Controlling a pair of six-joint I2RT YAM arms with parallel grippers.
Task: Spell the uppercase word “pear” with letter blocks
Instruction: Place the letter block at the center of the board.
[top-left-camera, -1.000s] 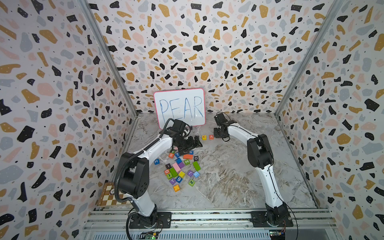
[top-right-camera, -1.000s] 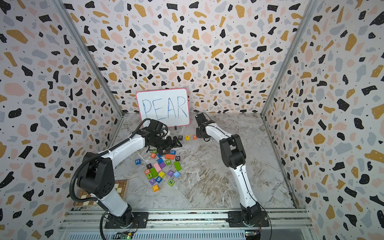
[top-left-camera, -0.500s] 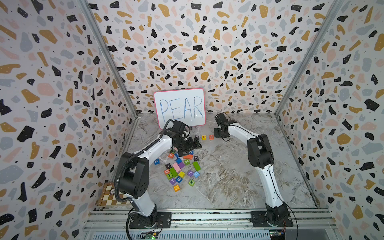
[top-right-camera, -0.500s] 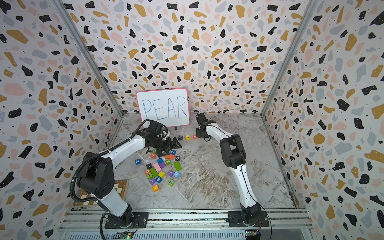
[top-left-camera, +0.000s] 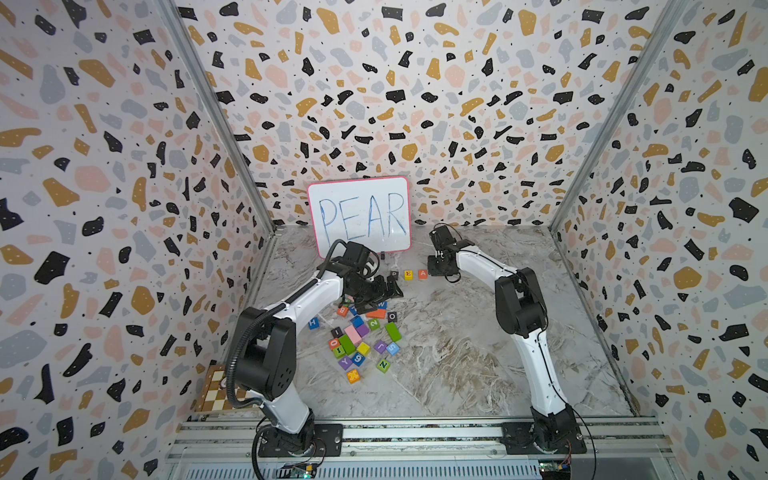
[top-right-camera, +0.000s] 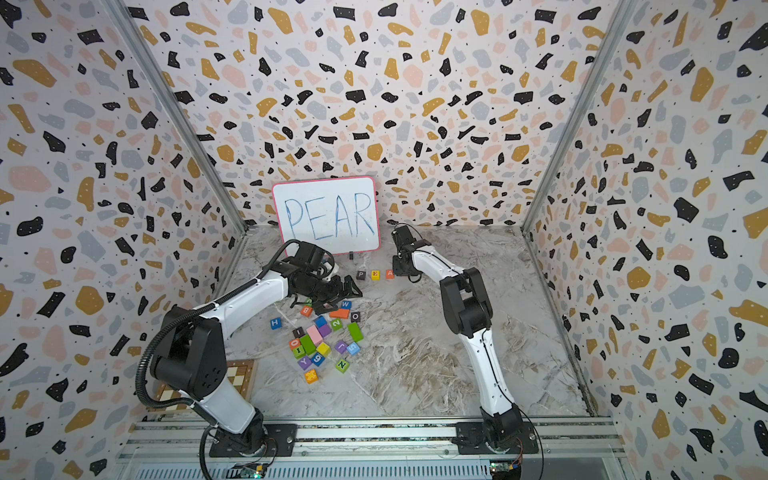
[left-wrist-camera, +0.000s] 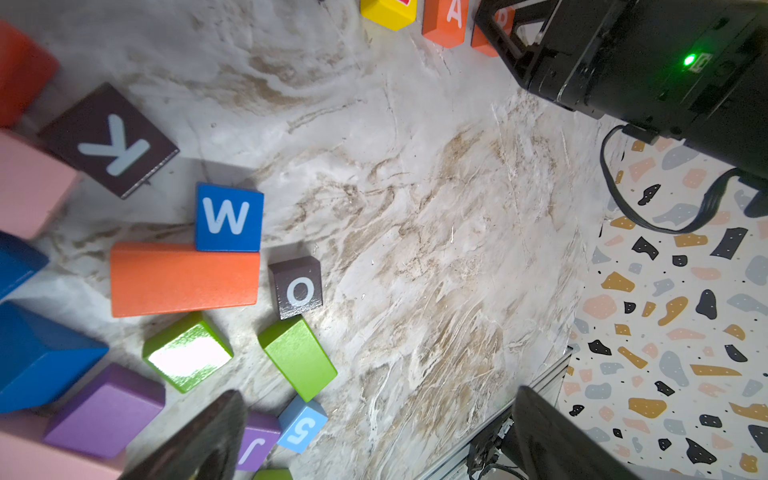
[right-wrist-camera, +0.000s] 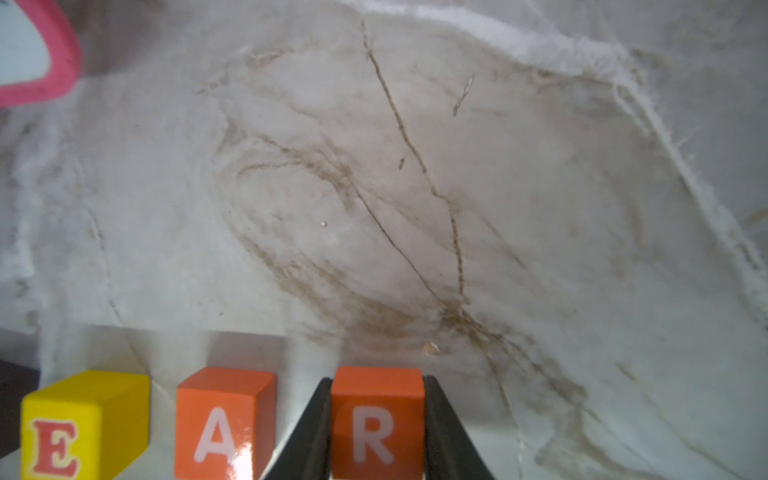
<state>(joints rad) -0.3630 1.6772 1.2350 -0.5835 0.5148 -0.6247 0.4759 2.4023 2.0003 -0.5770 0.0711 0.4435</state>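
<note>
A row stands on the marble floor in front of the whiteboard: black P block (top-left-camera: 395, 274), yellow E block (top-left-camera: 408, 274), orange A block (top-left-camera: 422, 274). My right gripper (right-wrist-camera: 377, 381) is shut on the orange-red R block (right-wrist-camera: 376, 424), which sits level with the A block (right-wrist-camera: 222, 424) and a small gap from it. In both top views the right gripper (top-left-camera: 440, 266) hides the R block. My left gripper (top-left-camera: 380, 297) hangs open and empty over the far edge of the loose pile, its fingers (left-wrist-camera: 208, 436) wide apart.
A whiteboard (top-left-camera: 359, 216) reading PEAR leans on the back wall. A pile of other coloured blocks (top-left-camera: 357, 336) lies under and in front of the left gripper. A checkerboard (top-left-camera: 216, 388) lies at the front left. Walls enclose three sides.
</note>
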